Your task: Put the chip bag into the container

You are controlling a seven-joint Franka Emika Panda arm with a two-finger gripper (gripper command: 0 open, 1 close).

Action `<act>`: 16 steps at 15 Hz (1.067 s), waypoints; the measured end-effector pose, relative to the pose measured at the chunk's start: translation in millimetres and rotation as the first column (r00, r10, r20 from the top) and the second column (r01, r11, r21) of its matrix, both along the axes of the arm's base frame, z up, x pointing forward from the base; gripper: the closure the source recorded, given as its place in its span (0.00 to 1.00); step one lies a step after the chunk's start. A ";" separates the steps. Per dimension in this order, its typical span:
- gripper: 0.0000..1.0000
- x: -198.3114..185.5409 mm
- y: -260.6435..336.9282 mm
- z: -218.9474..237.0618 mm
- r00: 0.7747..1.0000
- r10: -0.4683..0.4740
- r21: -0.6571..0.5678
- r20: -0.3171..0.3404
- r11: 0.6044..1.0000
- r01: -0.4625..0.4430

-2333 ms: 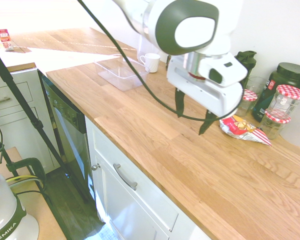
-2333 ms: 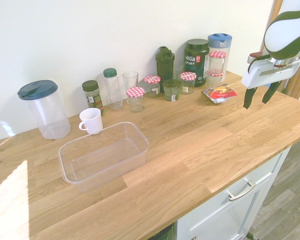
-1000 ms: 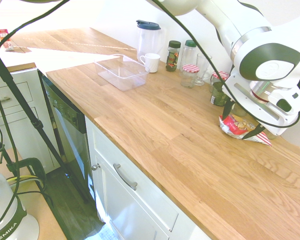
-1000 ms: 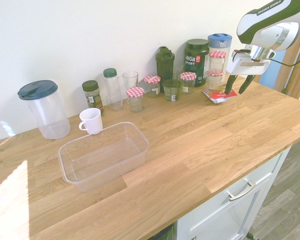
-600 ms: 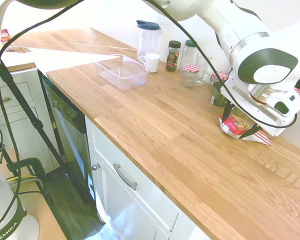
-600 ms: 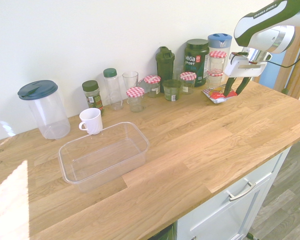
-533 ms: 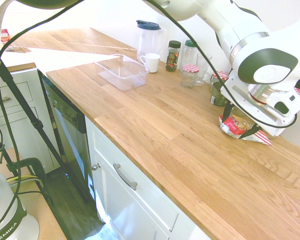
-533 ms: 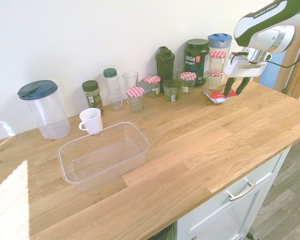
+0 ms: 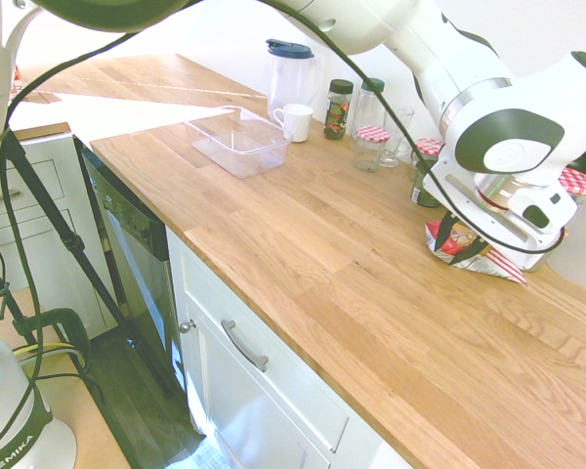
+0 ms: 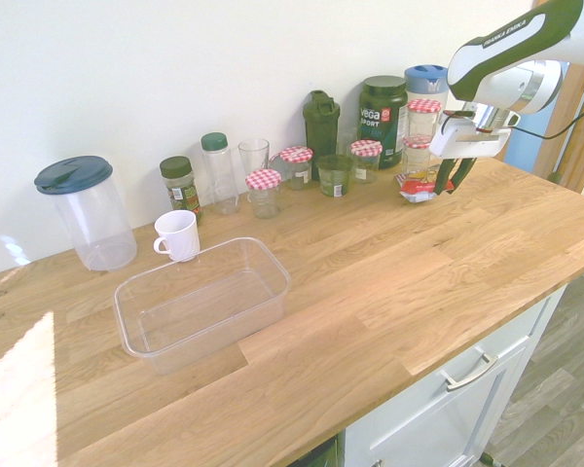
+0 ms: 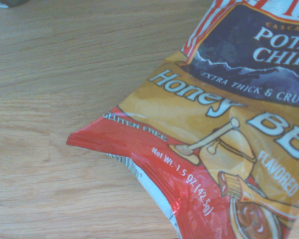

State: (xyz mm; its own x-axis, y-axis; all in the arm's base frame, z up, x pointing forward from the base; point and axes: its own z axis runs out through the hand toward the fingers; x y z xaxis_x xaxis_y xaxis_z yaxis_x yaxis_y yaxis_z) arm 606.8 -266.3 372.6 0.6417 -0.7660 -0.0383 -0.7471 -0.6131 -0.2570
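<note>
Tool [image 9: 456, 242] down at the chip bag [image 9: 474, 256], fingers spread apart and straddling the bag's near end, tips low by the wooden table [image 9: 303, 244]; not clenched on anything. Bag lying flat on the table at its far right end in the first exterior view, just in front of the jars with red-checked lids [image 9: 575, 186] and beside a small dark green jar [image 9: 425, 183]. In the second exterior view, tool [image 10: 448, 181] over the bag [image 10: 416, 190], which sits crumpled just in front of a large dark green tub [image 10: 383, 119] and a checked-lid jar [image 10: 365, 159]. Close up in the wrist view, bag [image 11: 224, 134] filling most of the picture: yellow and red foil, red-and-white stripes at one end, a dark panel with white print, resting on bare wood grain.

Container [image 10: 200, 301] well apart from the bag, toward the other end of the table, clear and standing open. White mug [image 10: 178, 234] just behind it, tall clear pitcher with a blue lid [image 10: 83, 211] near the mug. Same container [image 9: 238, 141] seen far down the table in the first exterior view, mug [image 9: 296, 121] just beside it.
</note>
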 end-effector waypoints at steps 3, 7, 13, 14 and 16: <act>1.00 0.8 1.1 0.2 1.000 0.000 -0.001 0.002 1.000 0.000; 1.00 3.2 3.7 1.2 1.000 0.002 -0.010 0.010 1.000 -0.002; 1.00 -11.0 41.7 54.3 0.996 0.049 -0.087 0.072 0.995 -0.042; 1.00 -20.7 57.1 71.3 0.994 0.062 -0.108 0.088 0.993 -0.052; 1.00 -42.9 93.8 102.2 0.991 0.086 -0.157 0.107 0.985 -0.069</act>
